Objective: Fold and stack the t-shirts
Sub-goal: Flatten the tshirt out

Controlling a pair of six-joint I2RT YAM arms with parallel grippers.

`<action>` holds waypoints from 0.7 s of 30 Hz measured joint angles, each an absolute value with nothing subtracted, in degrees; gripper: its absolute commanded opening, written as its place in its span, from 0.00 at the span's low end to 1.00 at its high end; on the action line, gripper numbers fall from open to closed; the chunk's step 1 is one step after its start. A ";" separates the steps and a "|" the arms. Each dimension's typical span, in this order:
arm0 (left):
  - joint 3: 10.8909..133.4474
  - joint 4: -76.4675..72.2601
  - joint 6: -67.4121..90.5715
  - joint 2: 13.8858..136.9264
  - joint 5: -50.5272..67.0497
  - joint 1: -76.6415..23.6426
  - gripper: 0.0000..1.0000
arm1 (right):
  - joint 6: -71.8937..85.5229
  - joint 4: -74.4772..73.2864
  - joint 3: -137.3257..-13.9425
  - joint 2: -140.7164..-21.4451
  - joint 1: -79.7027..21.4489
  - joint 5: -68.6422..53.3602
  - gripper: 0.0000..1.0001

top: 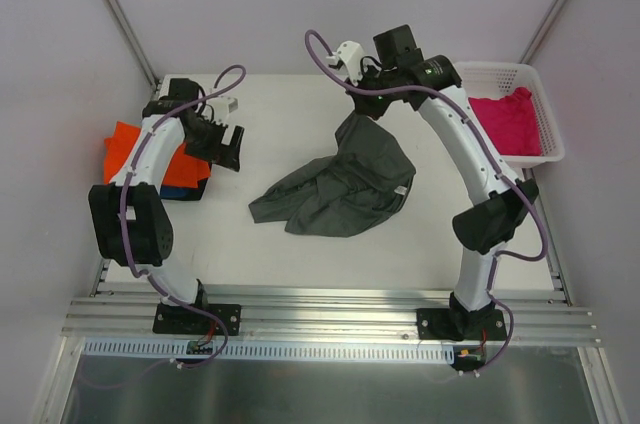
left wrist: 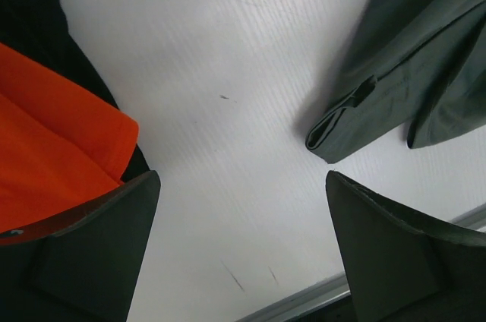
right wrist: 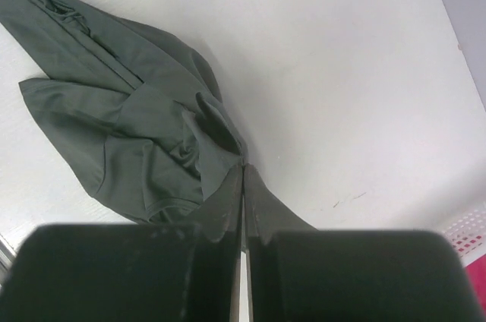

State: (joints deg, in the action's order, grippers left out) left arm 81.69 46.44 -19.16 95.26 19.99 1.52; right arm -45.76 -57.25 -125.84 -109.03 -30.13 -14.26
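The grey shirt (top: 340, 184) lies crumpled mid-table, with its far end drawn up into a peak. The right gripper (top: 358, 112) is at that peak. In the right wrist view its fingers (right wrist: 224, 200) are pressed together on a pinch of the cloth. The rest of the shirt hangs down and spreads over the table (top: 300, 244) below and to the left of the fingers.

The left gripper (top: 228, 149) hovers over bare table, jaws wide apart and holding nothing. In its wrist view a sleeve of the grey shirt lies ahead and to the right, apart from the right finger (left wrist: 387, 254). The orange shirt (top: 125, 149) lies at the table's left side, just beside the left finger (left wrist: 91, 254); I cannot tell whether they touch. A blue shirt (top: 180, 187) shows under the orange one's near edge.

The pink shirt (top: 505, 119) sits bunched in the basket (top: 550, 134) at the far right corner, well apart from both grippers.
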 measured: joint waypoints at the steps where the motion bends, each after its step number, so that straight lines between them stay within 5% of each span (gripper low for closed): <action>1: 81.69 46.87 -20.08 95.33 20.03 0.97 0.92 | -45.25 -57.30 -126.23 -109.16 -29.87 -14.02 0.01; 10: 81.71 49.69 -21.04 98.65 22.41 -0.08 0.90 | -40.01 -53.39 -137.16 -111.04 -27.35 -12.14 0.01; 21: 82.91 50.11 -19.03 102.26 24.16 -4.71 0.89 | -38.22 -43.79 -136.29 -108.25 -27.68 -8.03 0.01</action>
State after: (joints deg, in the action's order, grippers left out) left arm 82.91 50.11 -19.03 102.26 24.16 -4.71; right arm -38.22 -43.79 -136.29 -108.25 -27.68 -8.03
